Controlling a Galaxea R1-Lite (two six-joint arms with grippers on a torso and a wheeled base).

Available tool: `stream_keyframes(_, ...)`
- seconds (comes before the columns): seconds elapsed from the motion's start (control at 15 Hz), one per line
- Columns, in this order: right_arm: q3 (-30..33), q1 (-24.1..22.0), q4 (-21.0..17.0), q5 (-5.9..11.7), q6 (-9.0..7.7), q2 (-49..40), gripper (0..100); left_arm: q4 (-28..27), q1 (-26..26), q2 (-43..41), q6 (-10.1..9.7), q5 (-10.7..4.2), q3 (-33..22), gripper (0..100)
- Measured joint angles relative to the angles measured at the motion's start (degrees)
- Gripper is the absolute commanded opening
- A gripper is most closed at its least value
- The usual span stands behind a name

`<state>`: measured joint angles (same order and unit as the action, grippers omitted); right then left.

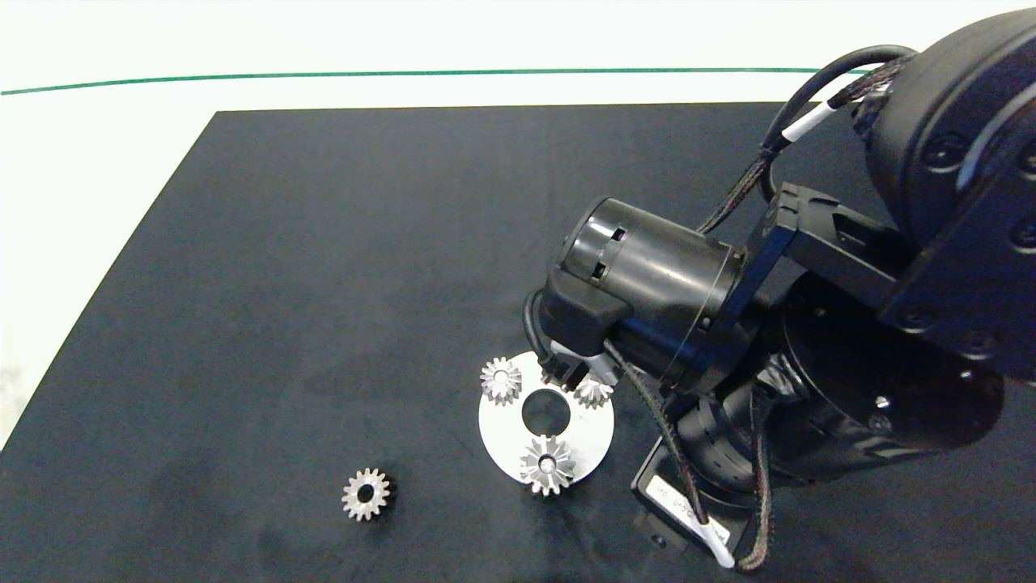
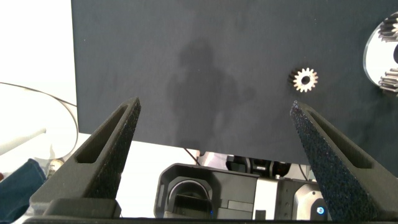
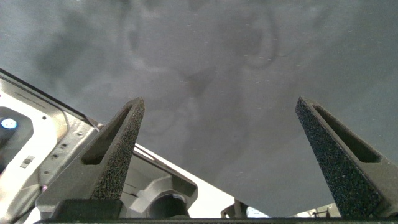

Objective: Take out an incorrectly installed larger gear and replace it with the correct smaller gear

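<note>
Altogether four gears: larger gear (image 1: 547, 464), smaller gear (image 1: 366, 494).

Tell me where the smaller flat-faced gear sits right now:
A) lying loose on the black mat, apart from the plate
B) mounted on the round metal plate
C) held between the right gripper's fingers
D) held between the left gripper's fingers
A: the smaller gear lies on the black mat, clear of the round metal plate; the left gripper and right gripper are both open and hold nothing.

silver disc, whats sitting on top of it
Three gears sit on the disc: the larger gear at its near edge and two small gears at the far side, around an open centre hole. The right arm covers the disc's far right rim.
</note>
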<state>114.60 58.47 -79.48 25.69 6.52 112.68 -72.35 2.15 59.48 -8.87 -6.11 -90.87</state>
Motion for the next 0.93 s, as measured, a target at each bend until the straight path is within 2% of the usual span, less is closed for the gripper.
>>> stream_keyframes(0.2, 0.0, 0.9, -2.84, 0.77, 4.17, 1.35, 100, -0.02, -0.04, -0.16, 0.0, 0.02, 0.0, 100)
stream_keyframes(0.33, 0.0, 0.99, -2.74, 1.13, 4.52, 2.23, 100, -0.02, -0.04, -0.27, 0.06, 0.0, 0.0, 100)
stream_keyframes(0.47, 0.0, 1.34, -0.28, 1.21, 4.83, 2.65, 100, -0.02, -0.04, -0.35, 0.09, 0.0, 0.0, 100)
stream_keyframes(0.6, 0.0, 1.9, 2.94, 1.24, 7.78, 2.82, 100, -0.02, -0.02, -0.55, 0.06, 0.0, 0.0, 100)
stream_keyframes(0.67, 0.0, 2.19, 3.72, 1.23, 8.3, 2.89, 100, -0.02, -0.02, -0.63, 0.09, 0.0, 0.0, 100)
stream_keyframes(0.87, 0.0, 2.39, 8.59, 1.23, 8.41, 3.28, 100, -0.02, -0.02, -0.94, 0.09, 0.0, 0.0, 100)
stream_keyframes(0.93, 0.0, 2.61, 8.92, 1.23, 8.41, 3.58, 100, -0.02, -0.02, -1.07, 0.11, 0.02, 0.0, 100)
